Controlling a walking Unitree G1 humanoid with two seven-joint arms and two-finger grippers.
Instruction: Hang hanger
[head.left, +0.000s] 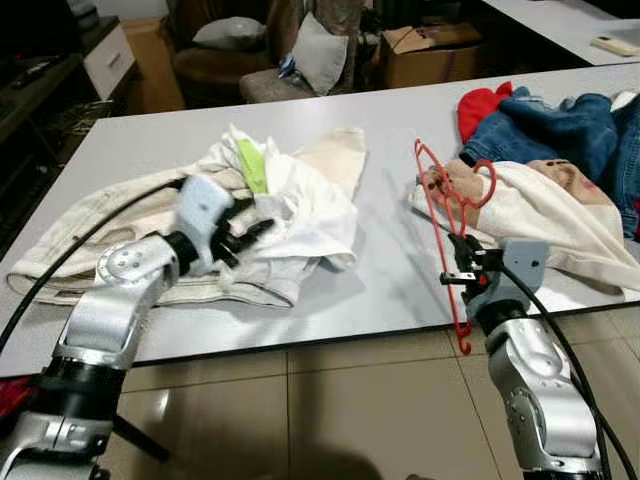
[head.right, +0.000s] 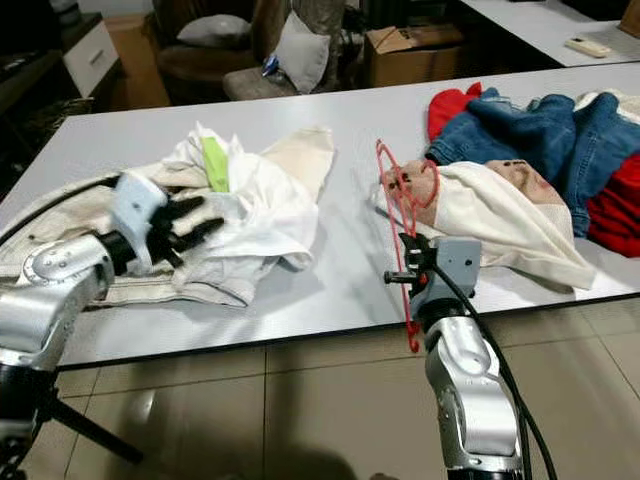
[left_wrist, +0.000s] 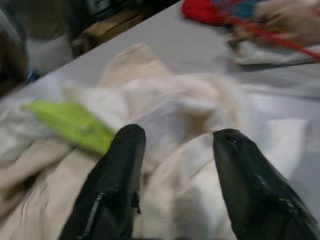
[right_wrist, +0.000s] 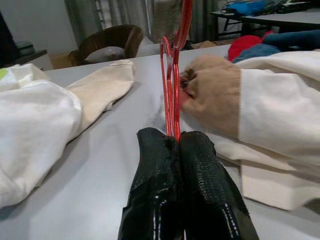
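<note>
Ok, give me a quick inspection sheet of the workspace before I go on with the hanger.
Surface: grey table, bare strip between two clothes heaps.
Job's things: red hanger, upright, pinched by right gripper.
Clutter: white garments on robot's left; cream garment, jeans, red cloth on right.
Grippers: right shut on hanger; left gripper open over white garments.
Cables: black cable along left arm.
Surroundings: armchair with cushion, cardboard box, tiled floor.

One red hanger (head.left: 447, 215) is held in the right gripper, and two heaps of clothes (head.left: 270, 205) (head.left: 560, 170) lie on the worktop. Two grippers (head.left: 243, 238) (head.left: 458, 262) reach over its near edge.
</note>
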